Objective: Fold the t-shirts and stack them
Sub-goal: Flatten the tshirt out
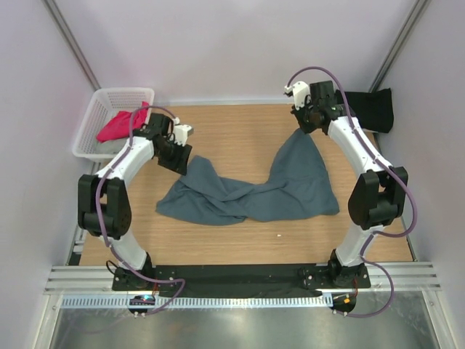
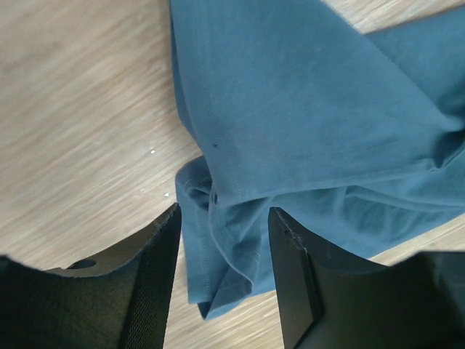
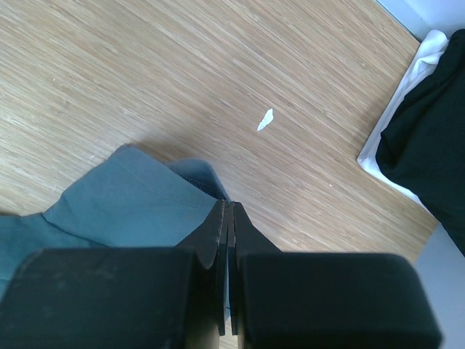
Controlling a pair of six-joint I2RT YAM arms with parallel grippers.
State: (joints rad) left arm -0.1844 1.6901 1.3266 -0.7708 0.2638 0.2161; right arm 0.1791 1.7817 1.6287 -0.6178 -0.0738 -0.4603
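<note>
A slate blue-grey t-shirt lies crumpled across the middle of the wooden table. My right gripper is shut on its far right corner and holds that corner raised; in the right wrist view the cloth is pinched between the closed jaws. My left gripper sits at the shirt's left end. In the left wrist view its jaws stand open, and a hemmed corner of the shirt lies between them, touching neither finger. A magenta-pink t-shirt lies in the basket. A black t-shirt sits at the far right.
The white mesh basket stands off the table's far left corner. The black t-shirt rests on something white by the right wall. A small white scrap lies on the wood near my right gripper.
</note>
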